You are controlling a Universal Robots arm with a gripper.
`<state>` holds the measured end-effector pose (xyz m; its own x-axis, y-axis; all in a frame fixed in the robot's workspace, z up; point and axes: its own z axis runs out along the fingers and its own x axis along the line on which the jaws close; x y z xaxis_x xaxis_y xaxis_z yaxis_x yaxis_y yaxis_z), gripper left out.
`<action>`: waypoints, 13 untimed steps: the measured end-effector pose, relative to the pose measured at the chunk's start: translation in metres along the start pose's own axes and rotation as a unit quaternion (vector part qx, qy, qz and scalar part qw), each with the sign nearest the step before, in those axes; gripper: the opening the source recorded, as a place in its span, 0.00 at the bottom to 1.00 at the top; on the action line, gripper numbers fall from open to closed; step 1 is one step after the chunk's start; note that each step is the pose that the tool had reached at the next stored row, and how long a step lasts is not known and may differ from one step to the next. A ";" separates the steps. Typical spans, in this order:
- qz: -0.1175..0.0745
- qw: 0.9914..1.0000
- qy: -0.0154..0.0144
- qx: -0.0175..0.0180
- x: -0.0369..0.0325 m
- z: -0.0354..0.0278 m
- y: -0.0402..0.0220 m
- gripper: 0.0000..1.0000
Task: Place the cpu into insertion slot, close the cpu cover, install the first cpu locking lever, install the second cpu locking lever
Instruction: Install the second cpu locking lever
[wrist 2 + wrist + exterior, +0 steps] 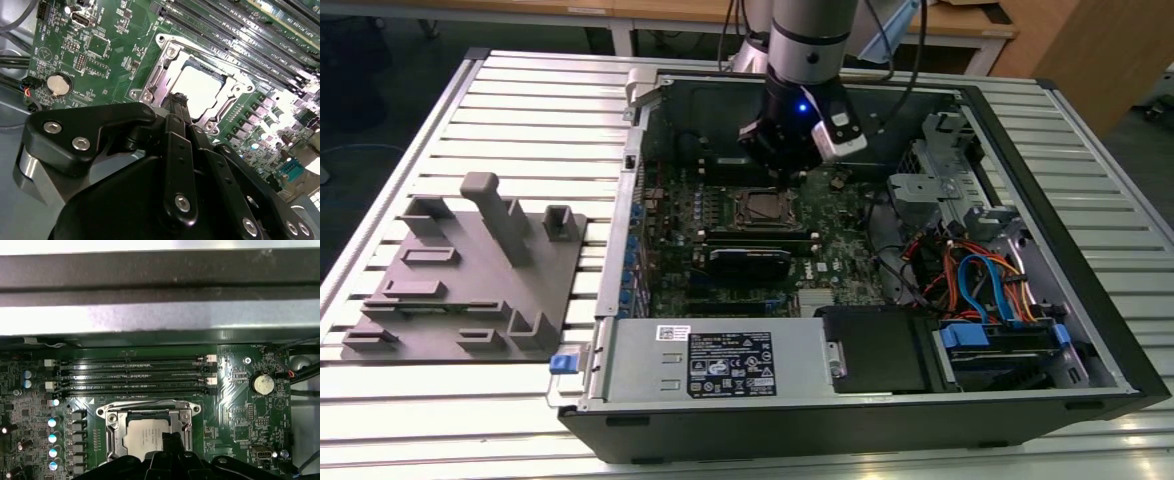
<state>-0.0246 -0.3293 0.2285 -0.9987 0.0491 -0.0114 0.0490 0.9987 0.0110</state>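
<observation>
A: What is observed at the insertion slot (pixel 149 432)?

B: The cpu (pixel 145 438) is seen seated flat inside it, its silver-grey top showing through the window of the cpu cover (pixel 220 107). In both wrist views the cover is found lying down over the chip, framed by the slot's silvery rim on the green motherboard (pixel 834 235).

A: And where is the gripper (pixel 178 97) positioned?

B: It is held directly above the slot, at the edge nearest the arm. In the second wrist view the black fingertips (pixel 181 100) are seen brought together to a narrow tip just over the rim. Nothing is pinched between them; no object is visibly carried.

A: How is the surrounding area recorded?

B: In the exterior view the arm is seen reaching down into the open computer case (pixel 1107 350), which is laid on a slatted table (pixel 520 90). A grey fixture block (pixel 467 270) is noted well apart, toward the exterior view's left. Long black memory slots (pixel 132 375) are seen just beside the socket.
</observation>
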 end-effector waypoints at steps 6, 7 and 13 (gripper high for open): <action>0.000 1.000 0.000 0.001 -0.0001 0.0000 -0.0018 0.11; 0.000 1.000 0.000 0.001 -0.0001 0.0000 -0.0019 0.11; 0.000 1.000 0.000 0.001 -0.0001 0.0000 -0.0019 0.11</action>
<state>-0.0246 -0.3312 0.2285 -0.9987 0.0491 -0.0116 0.0490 0.9988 0.0080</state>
